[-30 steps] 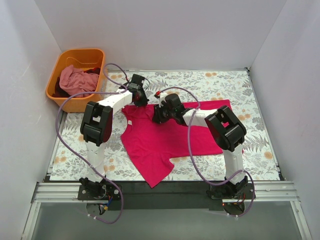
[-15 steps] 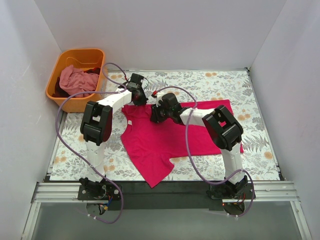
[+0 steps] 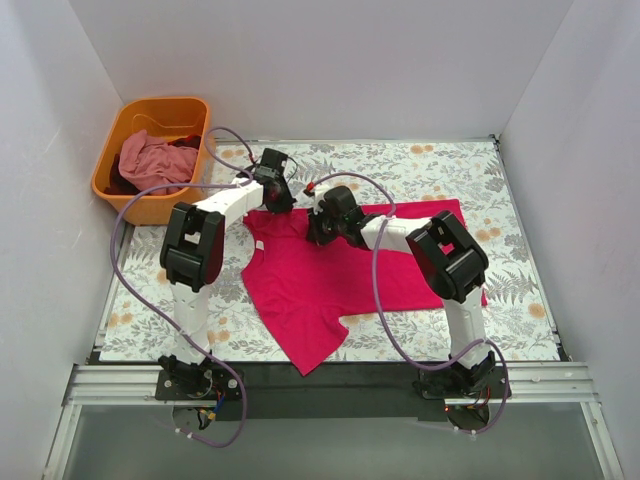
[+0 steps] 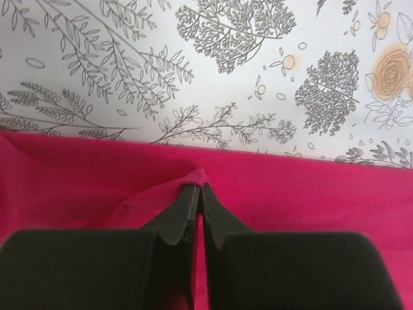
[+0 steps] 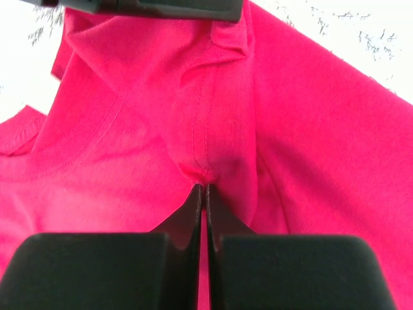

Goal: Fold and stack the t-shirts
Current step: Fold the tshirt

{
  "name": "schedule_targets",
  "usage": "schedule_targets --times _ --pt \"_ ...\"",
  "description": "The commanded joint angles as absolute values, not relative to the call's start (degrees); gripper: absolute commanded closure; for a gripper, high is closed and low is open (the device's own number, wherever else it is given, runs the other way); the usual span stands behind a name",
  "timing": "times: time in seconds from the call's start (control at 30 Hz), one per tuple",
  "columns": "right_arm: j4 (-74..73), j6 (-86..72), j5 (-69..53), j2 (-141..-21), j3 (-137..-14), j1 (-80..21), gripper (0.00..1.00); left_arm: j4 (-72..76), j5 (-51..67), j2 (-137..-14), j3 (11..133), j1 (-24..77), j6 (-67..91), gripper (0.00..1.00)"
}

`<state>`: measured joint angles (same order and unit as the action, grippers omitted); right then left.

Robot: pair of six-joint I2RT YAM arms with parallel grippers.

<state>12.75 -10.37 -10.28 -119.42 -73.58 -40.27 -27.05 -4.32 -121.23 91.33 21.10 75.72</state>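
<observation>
A crimson shirt (image 3: 320, 285) lies spread across a flower-patterned table (image 3: 440, 165), with its near corner drooping over the table's front edge. The left gripper (image 4: 198, 189) has its jaws closed on a small peak of cloth at the shirt's far edge. Close beside it, the right gripper (image 5: 204, 187) is clamped on a raised fold along a seam. A paler pink shirt (image 3: 150, 160) sits heaped in an orange basket (image 3: 120, 125) by the table's far left corner. Bare tabletop shows beyond the shirt and along the right side.
</observation>
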Motion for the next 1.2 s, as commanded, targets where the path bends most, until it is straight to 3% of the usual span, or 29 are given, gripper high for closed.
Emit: schedule_targets --times 0.0,0.67,1.17 --pt "9.58 -7.91 -11.51 -114.35 -72.86 -40.69 0.99 -28.91 -5.45 -115.32 89.65 20.74 76.20 1.00" --pt "-1.84 1.48 -16.08 -109.07 -67.76 -39.47 0.99 -33.22 6.06 -90.28 63.47 20.74 84.72 1.00" --pt "-7.73 8.35 -20.30 -111.44 -73.47 -37.44 0.97 -31.03 7.91 -84.38 52.57 20.83 92.28 1.00"
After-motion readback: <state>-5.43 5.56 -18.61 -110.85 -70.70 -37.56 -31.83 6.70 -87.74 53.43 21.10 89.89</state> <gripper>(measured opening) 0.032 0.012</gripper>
